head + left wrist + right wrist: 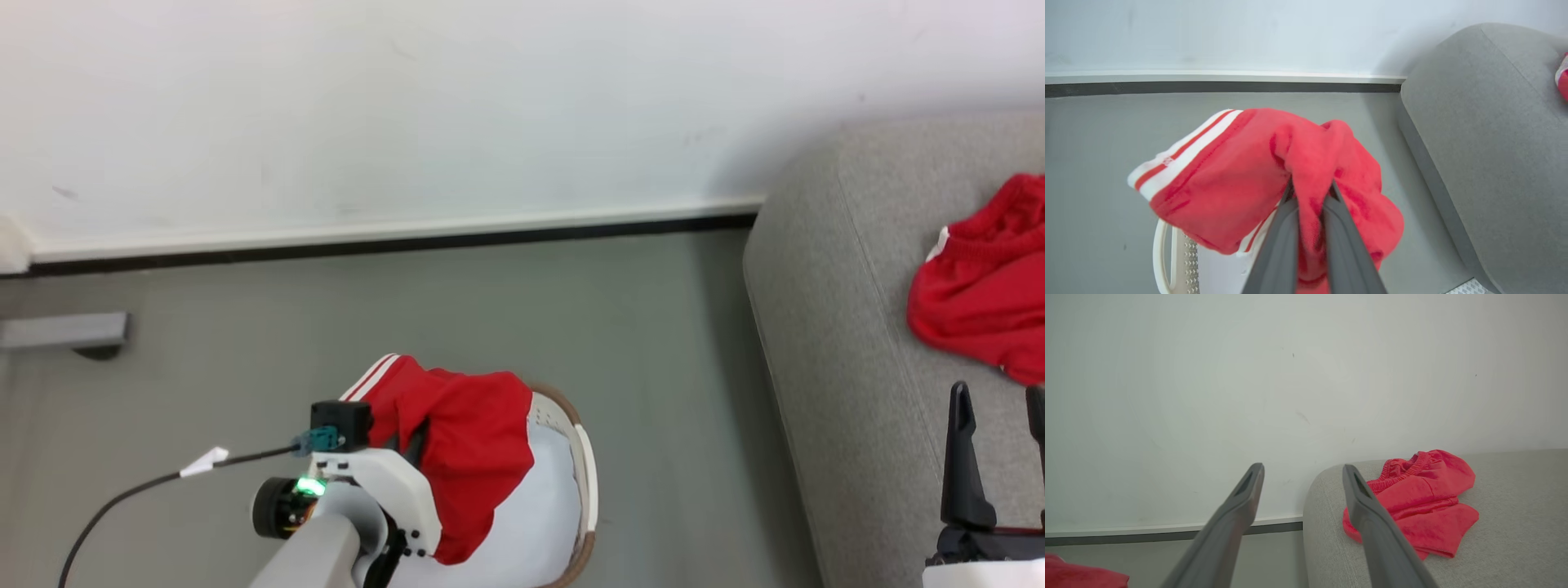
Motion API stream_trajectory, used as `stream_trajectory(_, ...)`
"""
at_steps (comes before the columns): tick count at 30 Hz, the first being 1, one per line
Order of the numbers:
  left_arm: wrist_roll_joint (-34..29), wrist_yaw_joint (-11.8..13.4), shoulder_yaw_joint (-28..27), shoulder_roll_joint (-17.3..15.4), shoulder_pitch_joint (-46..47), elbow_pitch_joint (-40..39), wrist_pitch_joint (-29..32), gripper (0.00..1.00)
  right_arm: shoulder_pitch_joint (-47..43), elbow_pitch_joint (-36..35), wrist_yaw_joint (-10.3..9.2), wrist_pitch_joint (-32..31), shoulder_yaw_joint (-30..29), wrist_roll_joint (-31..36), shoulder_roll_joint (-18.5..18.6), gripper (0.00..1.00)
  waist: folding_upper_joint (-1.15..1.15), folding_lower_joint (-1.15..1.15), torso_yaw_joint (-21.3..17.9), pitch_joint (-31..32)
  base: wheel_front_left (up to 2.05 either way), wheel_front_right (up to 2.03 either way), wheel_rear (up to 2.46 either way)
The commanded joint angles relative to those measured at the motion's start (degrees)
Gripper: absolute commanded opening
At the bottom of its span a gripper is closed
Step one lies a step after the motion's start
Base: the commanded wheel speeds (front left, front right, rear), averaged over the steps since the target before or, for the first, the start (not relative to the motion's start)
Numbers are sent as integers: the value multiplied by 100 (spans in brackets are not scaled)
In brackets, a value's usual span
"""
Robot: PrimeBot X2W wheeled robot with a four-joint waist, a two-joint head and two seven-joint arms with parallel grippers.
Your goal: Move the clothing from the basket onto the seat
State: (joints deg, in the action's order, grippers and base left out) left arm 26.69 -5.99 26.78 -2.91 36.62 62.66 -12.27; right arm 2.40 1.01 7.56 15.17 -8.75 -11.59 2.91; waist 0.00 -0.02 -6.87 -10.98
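A large light grey fabric couch with rounded edges, the seat [833, 343], takes up the right side. On it lies 1 crumpled bright red garment [980, 294] with a ribbed waistband and white trim, so that part looks done. Left of the seat, on the grey floor, stands a cream-white perforated plastic basket [584, 465] with a brown rim, lined with a pale sheet [531, 514]. Above it hangs a 2nd soft red garment [1229, 171] with 2 white stripes, bunched and drooping, clamped between the fingers of the left hand [1311, 188]. It likely needs carrying across to the seat. Whether more clothing lies in the basket cannot be told. The right hand [1302, 468] hovers by the seat, fingers apart, empty.
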Motion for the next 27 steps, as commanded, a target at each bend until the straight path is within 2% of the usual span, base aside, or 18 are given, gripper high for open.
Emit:
stream_trajectory(1,126,44,-27,-22,-162,-150,-91,0,-131,41,-15,-4,-24,68,2,100,0,2,183,325,0,0,0)
stream_trajectory(6,192,204,-117,-40,-600,-686,-208,0,-364,111,-15,-4,-41,122,2,100,0,2,307,734,0,0,0)
stream_trajectory(13,188,489,-218,-257,-1389,-1704,-273,0,-699,186,-15,-4,-70,319,2,100,0,2,494,1181,0,0,0)
stream_trajectory(21,10,805,-371,-734,-2173,-3113,-288,0,-865,241,-15,-4,-71,439,1,100,0,2,597,1417,0,0,0)
stream_trajectory(27,-90,933,-476,-1021,-2525,-4124,-289,0,-760,258,-15,-4,115,603,1,100,0,2,584,1437,0,0,0)
